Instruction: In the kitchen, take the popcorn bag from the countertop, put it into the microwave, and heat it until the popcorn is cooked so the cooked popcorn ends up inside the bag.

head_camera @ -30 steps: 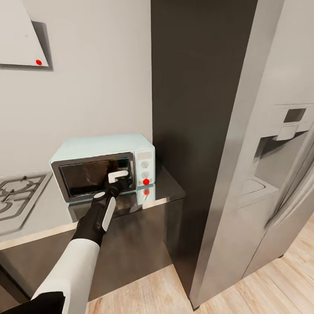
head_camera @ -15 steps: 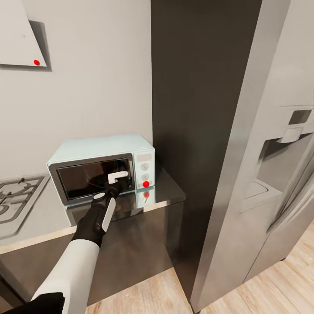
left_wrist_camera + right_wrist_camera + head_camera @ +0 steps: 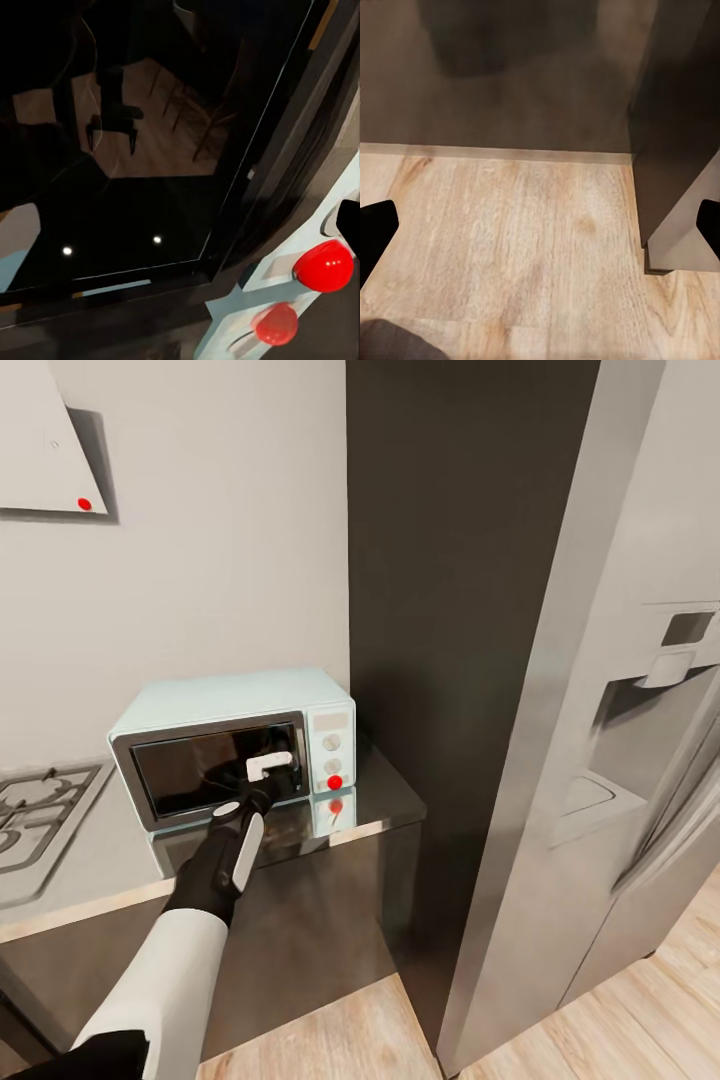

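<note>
- while the microwave (image 3: 235, 745) sat on the countertop (image 3: 380, 795) beside the hob (image 3: 40, 810), its dark glass door (image 3: 127, 142) was closed.
- left gripper (image 3: 268, 768) was against the door; finger state could not be told.
- right gripper (image 3: 540, 225) hung spread wide over the wood floor (image 3: 525, 247).

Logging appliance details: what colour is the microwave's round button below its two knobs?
Bright red button, clearest in the left wrist view.
</note>
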